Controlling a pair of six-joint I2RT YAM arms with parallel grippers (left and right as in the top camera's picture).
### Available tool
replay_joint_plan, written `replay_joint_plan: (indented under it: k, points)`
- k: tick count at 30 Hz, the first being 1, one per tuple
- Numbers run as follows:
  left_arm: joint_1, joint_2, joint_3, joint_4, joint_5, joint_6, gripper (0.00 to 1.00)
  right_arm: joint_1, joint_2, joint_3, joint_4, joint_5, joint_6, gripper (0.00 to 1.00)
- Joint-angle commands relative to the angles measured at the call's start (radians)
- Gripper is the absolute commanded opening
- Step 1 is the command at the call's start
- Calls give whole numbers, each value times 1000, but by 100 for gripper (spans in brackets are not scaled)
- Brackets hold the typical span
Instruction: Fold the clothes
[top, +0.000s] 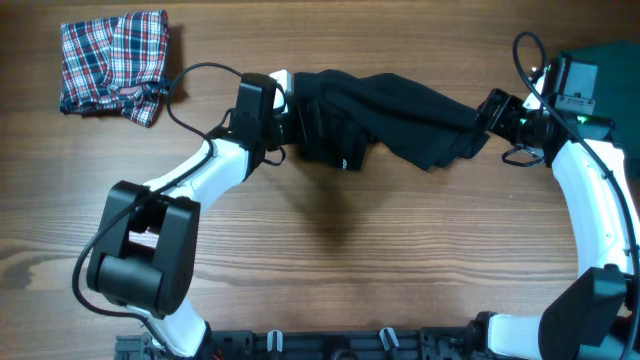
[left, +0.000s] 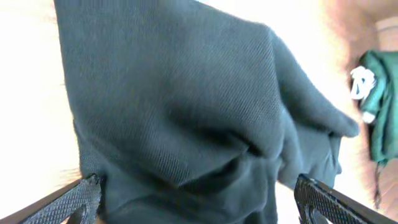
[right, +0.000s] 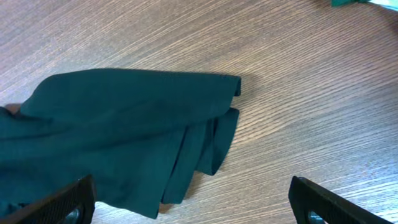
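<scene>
**Take a clean hold at each end before spreading the shirt**

The left gripper (left: 199, 198) has its jaws spread wide. In its wrist view the two fingertips sit at the bottom corners of the frame, and a thick bunch of the black shirt (top: 385, 115) fills the whole gap between them. I cannot tell whether either pad touches the cloth. The right gripper (right: 196, 202) is also spread. Its fingertips frame bare wood, and a flat, layered corner of the shirt lies towards the left fingertip, upper left of that frame, and is not between the pads.

From overhead, the shirt runs as a crumpled band across the upper middle of the frame, from one gripper to the other, thicker at its left end. It is not yet laid flat, so I judge the step in hand to be gripping and spreading it, with the folding itself not begun.

To do this well, the left jaws should close on one edge or seam and not on the whole wad. The right jaws should shift towards the layered corner until cloth lies squarely between the pads, then pinch. After that, both should lift evenly and draw apart.

The table (top: 400, 260) is bare in the lower middle. The plaid garment (top: 113, 62) lies at upper left and the dark green garment (top: 600, 55) at upper right, both apart from the shirt.
</scene>
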Motion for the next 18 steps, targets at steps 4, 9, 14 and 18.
replay_joint_plan:
  k: [4, 9, 14, 18]
  points:
    - [-27, 44, 18, 34, -9, -78, 100, 3, 9, 9, 2, -16, 6, 100]
    - [-53, 50, 35, 40, -10, -81, 93, 3, 9, 9, 2, -19, 8, 100]
    - [-85, 58, 35, 60, -47, -81, 89, 3, 9, -6, 2, -27, 8, 100]
    - [-86, 66, 35, 66, -51, -81, 76, 3, 16, -14, 2, -27, 8, 100]
